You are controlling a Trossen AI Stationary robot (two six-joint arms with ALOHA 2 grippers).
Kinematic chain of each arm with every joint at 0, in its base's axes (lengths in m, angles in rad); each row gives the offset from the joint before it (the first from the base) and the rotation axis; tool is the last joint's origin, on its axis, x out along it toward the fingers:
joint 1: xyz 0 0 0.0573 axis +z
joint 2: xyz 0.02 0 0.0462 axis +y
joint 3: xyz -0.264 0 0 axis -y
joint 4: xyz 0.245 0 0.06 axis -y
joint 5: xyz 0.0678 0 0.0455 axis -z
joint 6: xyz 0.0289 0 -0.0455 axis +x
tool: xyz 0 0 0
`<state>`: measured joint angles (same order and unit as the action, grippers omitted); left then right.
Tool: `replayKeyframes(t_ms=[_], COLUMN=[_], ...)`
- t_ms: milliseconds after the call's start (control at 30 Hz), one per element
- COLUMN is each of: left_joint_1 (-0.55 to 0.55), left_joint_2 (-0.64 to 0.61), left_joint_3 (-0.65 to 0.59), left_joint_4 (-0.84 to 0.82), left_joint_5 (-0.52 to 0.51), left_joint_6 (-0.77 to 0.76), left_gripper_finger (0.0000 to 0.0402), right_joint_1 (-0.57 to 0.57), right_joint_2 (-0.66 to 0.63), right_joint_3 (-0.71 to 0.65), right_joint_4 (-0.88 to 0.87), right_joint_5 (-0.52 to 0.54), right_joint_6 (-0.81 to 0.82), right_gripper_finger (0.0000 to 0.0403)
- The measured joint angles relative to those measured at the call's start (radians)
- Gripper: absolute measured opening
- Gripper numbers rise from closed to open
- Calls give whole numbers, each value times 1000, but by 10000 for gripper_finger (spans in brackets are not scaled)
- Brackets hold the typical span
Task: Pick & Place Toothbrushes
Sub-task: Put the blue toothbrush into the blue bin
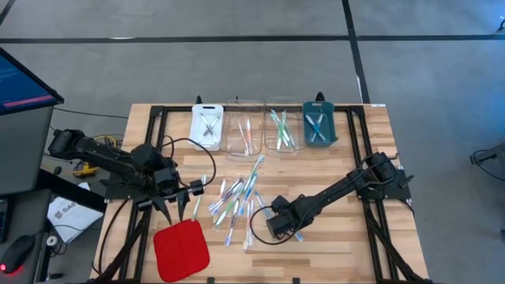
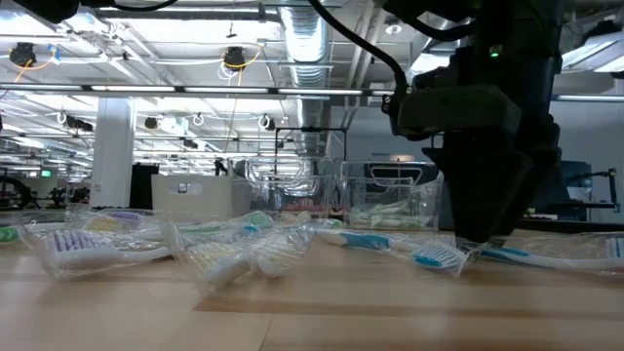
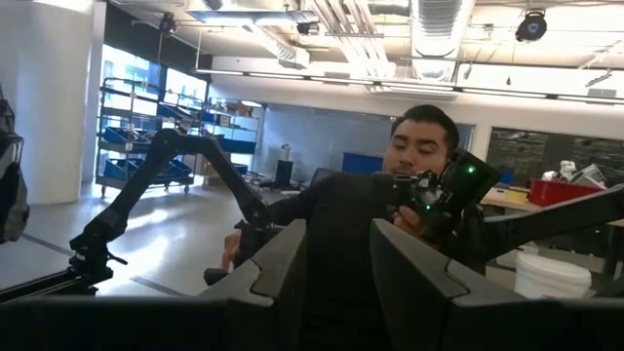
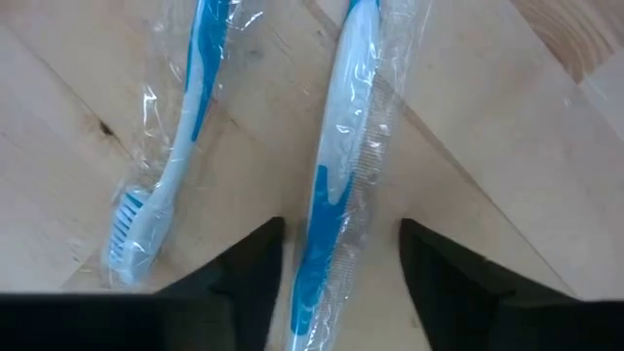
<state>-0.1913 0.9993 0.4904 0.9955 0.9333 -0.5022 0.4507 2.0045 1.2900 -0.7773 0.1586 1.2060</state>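
Note:
Several wrapped toothbrushes (image 1: 237,197) lie in a loose pile on the wooden table's middle. My right gripper (image 1: 282,226) points down at the pile's right edge. It is open, with a finger on each side of a blue-and-white toothbrush (image 4: 327,195) that lies flat in its clear wrapper; a gap shows on both sides. A second blue toothbrush (image 4: 175,146) lies beside it. In the low view my right gripper (image 2: 483,234) stands just above the tabletop. My left gripper (image 1: 185,201) hovers open above the table's left side, nothing between its fingers (image 3: 283,273).
Along the far edge stand a white tray (image 1: 207,126), two clear trays (image 1: 245,136) (image 1: 280,132) and a teal tray (image 1: 319,126), each holding brushes. A red square pad (image 1: 181,248) lies near the front left. A person shows beyond the table in the left wrist view.

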Motion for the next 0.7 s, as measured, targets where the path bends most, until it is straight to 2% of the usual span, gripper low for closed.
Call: replayKeyframes(t_ms=[267, 333, 400, 533, 700], left_joint_1=[0, 0, 0, 0, 0], left_joint_2=[0, 0, 0, 0, 0], left_joint_3=[0, 0, 0, 0, 0], left_joint_4=[0, 0, 0, 0, 0], left_joint_5=[0, 0, 1, 1, 0], left_joint_6=[0, 0, 0, 0, 0], left_gripper_finger=[108, 108, 108, 108, 108], right_joint_1=[-1, -1, -2, 0, 1], right_joint_2=[-6, -14, -33, -116, -249], right_joint_3=[-1, -3, -7, -5, -5], right_joint_4=[-8, -13, -25, -63, -142], right_joint_5=[0, -2, -10, -3, 77], right_joint_6=[-9, -9, -9, -1, 39], right_gripper_finger=[21, 13, 21, 18, 10])
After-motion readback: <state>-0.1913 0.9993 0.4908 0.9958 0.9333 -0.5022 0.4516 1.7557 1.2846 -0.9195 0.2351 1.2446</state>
